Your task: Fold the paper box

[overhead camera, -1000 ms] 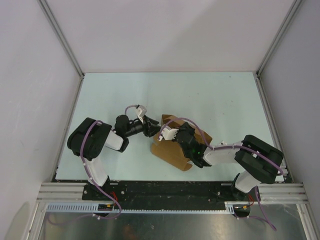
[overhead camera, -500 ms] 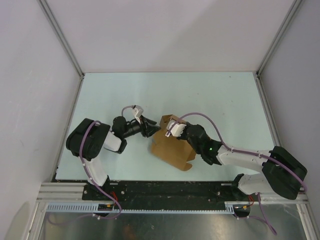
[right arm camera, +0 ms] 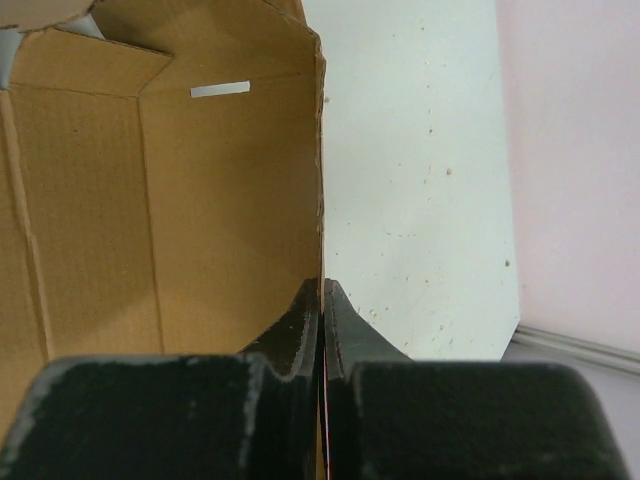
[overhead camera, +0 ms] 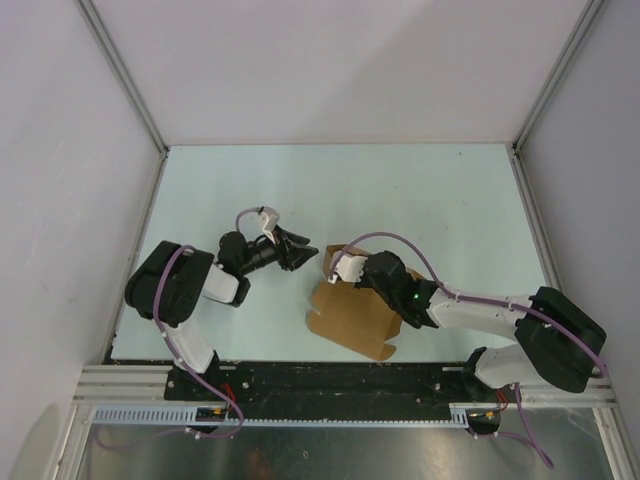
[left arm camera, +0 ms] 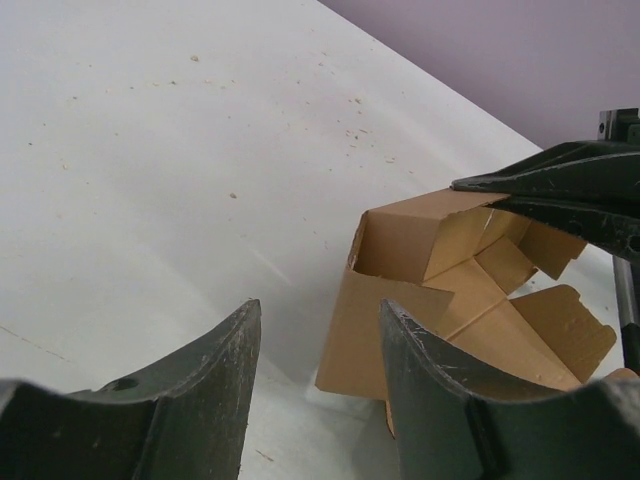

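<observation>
Roughly halfway: the paper box point(overhead camera: 350, 318) has walls raised and flaps loose. The right gripper point(right arm camera: 322, 292) pinches one wall; the left gripper point(left arm camera: 318, 315) gapes empty.

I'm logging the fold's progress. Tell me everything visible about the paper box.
The paper box is plain brown cardboard, partly folded: some walls stand upright, other flaps and tabs lie open. It rests on the pale table near the front edge. The right gripper is shut on one upright wall's edge; the open left gripper faces it, not touching.
</observation>
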Motion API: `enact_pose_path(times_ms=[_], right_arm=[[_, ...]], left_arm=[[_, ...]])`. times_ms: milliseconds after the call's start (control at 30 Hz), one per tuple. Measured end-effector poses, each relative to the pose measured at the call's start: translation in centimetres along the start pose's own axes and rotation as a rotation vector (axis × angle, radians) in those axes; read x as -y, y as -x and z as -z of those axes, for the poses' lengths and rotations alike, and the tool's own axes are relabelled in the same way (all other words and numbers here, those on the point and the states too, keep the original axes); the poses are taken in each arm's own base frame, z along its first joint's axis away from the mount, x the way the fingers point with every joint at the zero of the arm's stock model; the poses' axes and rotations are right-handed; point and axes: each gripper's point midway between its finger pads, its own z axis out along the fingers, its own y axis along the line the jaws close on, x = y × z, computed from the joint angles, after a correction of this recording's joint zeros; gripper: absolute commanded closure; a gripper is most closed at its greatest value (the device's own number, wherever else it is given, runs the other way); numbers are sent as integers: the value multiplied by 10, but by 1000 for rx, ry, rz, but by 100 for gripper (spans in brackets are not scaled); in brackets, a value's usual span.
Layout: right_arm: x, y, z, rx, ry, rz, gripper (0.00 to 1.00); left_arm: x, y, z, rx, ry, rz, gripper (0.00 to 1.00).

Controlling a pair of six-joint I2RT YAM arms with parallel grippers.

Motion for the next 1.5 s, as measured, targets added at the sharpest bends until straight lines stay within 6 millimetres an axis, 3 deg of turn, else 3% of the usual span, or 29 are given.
enact_pose_path(times_ms=[467,867,1000,1167,1500], right_arm=[[-5,3,-1,-20,-13,52,100],[-8,6,0,-10,-4,53,100],[-10,8,0,-1,5,52,100],[-11,9,-1,2,7,53,100],[-11,10,-3,-1,-13,49,100]], left_arm=[[10,-2,-2,-12,-31,51,47],[11,13,-25,-31,-17,-30,47],[2,9,-33,-73,28,-45,47],[4,-2,-43,-133,44,-70,48],[6,-10,-42,-181,73,-105,48]])
